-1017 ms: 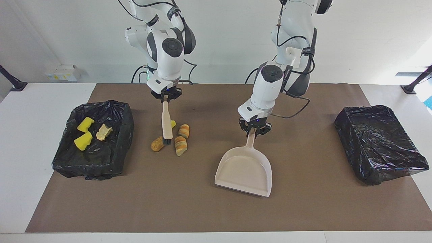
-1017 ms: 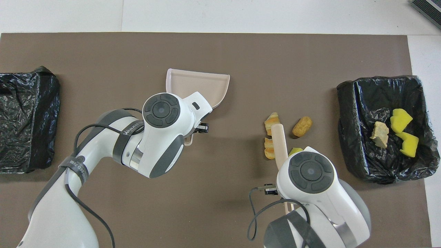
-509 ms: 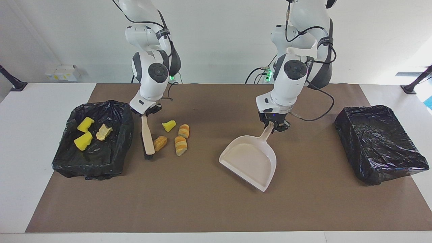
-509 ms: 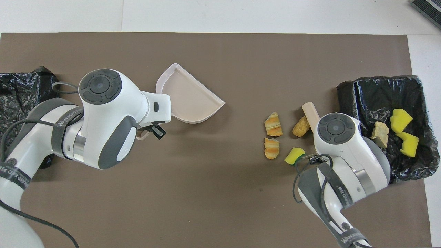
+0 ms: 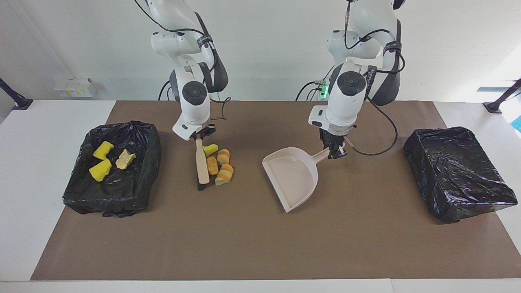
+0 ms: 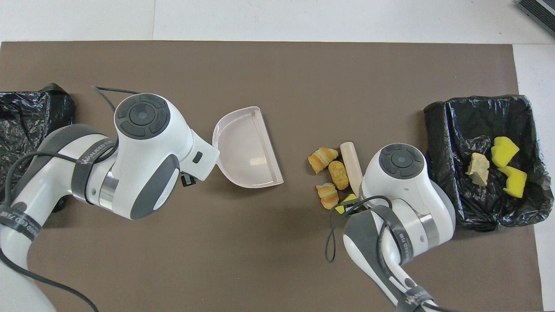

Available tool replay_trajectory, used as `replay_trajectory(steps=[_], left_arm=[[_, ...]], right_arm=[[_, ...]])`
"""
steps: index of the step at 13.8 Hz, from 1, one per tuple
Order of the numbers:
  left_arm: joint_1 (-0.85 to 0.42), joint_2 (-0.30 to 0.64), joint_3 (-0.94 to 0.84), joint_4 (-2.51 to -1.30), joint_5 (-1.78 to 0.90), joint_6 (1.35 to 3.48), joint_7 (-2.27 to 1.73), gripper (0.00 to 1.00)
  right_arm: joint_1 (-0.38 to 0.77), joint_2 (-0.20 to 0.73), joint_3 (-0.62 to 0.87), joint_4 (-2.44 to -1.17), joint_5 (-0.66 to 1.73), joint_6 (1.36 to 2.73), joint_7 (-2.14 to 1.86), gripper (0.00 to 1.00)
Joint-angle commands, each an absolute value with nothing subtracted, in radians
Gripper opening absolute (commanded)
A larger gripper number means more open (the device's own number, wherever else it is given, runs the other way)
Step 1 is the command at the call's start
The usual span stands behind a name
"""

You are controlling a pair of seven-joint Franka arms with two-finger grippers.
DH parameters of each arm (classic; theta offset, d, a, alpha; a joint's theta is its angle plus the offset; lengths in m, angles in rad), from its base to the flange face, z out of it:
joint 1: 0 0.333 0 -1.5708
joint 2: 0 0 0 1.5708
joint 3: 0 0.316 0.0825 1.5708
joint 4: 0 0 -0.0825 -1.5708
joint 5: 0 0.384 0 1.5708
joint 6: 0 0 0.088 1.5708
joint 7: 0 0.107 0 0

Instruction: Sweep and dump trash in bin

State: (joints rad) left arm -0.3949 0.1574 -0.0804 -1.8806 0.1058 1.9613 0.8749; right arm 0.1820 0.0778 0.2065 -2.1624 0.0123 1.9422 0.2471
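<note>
Presently: trash, four loose bits [image 5: 219,164] bunched on the brown mat, against the brush [image 5: 201,165]; three more lie in the bin [image 5: 150,162] at the right arm's end of the table. Right gripper [image 5: 199,134] clenched on the brush handle. Left gripper [image 5: 334,152] grasping the dustpan [image 5: 291,179] by its handle, mouth facing the pile but well apart. Risk: lumps rolling past the brush or missing the pan across that gap.
</note>
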Motion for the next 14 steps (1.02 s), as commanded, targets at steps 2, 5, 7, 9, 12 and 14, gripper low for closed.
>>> replay_trajectory(steps=[2,5,7,9,12,14], left_arm=[[-0.463,0.127,-0.074,-1.947,0.169,1.971,0.914,0.00],[-0.471,0.114,-0.074,-1.983,0.169,1.974,0.973,0.00],[-0.472,0.092,-0.075,-2.032,0.169,2.017,0.973,0.00],[-0.471,0.080,-0.075,-2.069,0.166,2.074,0.973,0.00],[-0.468,0.080,-0.075,-2.072,0.166,2.077,0.973,0.00],[-0.469,0.078,-0.075,-2.075,0.164,2.077,0.969,0.00]], right_arm=[[0.236,0.118,0.206,-2.056,0.049,1.902,0.380,0.00],[0.209,0.072,0.196,-1.991,0.040,1.760,0.446,0.00],[0.170,0.023,0.196,-2.011,0.000,1.701,0.460,0.00],[0.170,-0.032,0.201,-2.106,-0.072,1.741,0.463,0.00],[0.183,-0.034,0.206,-2.183,-0.078,1.785,0.482,0.00],[0.204,-0.008,0.209,-2.200,-0.069,1.813,0.498,0.00]])
